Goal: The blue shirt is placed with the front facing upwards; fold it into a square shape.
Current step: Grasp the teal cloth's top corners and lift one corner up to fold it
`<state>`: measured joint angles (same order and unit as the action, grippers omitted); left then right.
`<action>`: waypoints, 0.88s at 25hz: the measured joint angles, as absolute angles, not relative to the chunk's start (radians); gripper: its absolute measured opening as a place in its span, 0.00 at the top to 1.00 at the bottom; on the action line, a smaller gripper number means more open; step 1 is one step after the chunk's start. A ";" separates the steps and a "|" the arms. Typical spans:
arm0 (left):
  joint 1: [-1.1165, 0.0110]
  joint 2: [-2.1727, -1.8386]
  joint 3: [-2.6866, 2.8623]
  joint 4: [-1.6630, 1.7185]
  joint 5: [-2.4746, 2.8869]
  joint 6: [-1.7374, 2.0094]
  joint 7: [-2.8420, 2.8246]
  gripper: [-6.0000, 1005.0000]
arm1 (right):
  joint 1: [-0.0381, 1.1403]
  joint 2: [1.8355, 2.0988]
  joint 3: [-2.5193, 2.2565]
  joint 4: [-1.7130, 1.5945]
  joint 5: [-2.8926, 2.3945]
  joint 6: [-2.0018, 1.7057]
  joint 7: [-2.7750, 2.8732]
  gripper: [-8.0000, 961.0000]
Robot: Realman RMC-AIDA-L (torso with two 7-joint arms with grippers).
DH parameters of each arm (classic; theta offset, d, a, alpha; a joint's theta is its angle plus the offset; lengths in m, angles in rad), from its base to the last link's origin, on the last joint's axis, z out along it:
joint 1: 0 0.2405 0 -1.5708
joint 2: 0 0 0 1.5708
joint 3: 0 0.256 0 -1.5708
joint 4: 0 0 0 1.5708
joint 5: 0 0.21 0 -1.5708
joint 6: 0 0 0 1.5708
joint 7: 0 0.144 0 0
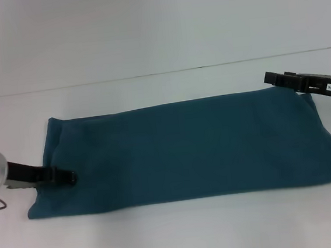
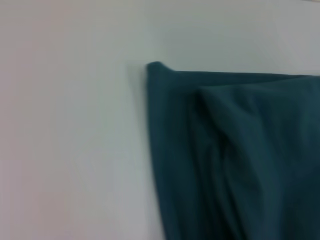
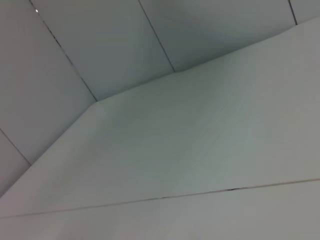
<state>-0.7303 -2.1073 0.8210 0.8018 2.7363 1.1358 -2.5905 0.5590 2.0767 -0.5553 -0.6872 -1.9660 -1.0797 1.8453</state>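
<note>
The blue shirt [image 1: 186, 151] lies flat on the white counter [image 1: 164, 229] as a long band running from the robot's left to its right, its lettering out of sight, so it looks already folded lengthwise, with the crosswise folds that would make a square not yet done. The left gripper [image 1: 72, 178] sits low at the shirt's left end, its dark tip resting on or just over the cloth near the front corner. That placement suits taking hold of this short end so it can be carried across toward the other; whether the fingers are closed on fabric or merely touching it I cannot tell. The left wrist view shows the shirt's corner [image 2: 156, 67] and layered folds beside the bare counter, which fits a gripper poised right at the edge. The right gripper [image 1: 278, 79] hangs at the far right corner of the shirt, beside or just above its back edge; it may be positioned to pin or lift that end, though whether it is wide, narrow or holding anything cannot be made out. The right wrist view shows only bare counter and wall panels [image 3: 100, 45].
</note>
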 joint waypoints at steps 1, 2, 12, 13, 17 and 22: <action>-0.732 -2.110 0.822 0.801 2.728 1.139 -2.583 0.17 | 0.558 2.077 -0.555 -0.687 -1.966 -1.080 1.845 0.29; -0.733 -2.111 0.823 0.800 2.721 1.143 -2.577 0.18 | 0.557 2.077 -0.555 -0.687 -1.967 -1.080 1.845 0.29; -0.745 -2.123 0.823 0.803 2.663 1.153 -2.512 0.34 | 0.553 2.075 -0.555 -0.687 -1.968 -1.080 1.850 0.29; -0.746 -2.123 0.824 0.804 2.662 1.153 -2.511 0.37 | 0.552 2.075 -0.555 -0.687 -1.968 -1.080 1.851 0.29; -0.747 -2.131 0.827 0.807 2.661 1.153 -2.504 0.48 | 0.551 2.075 -0.549 -0.687 -1.968 -1.080 1.852 0.29; -0.744 -2.139 0.827 0.827 2.660 1.152 -2.502 0.59 | 0.550 2.076 -0.548 -0.687 -1.966 -1.080 1.852 0.29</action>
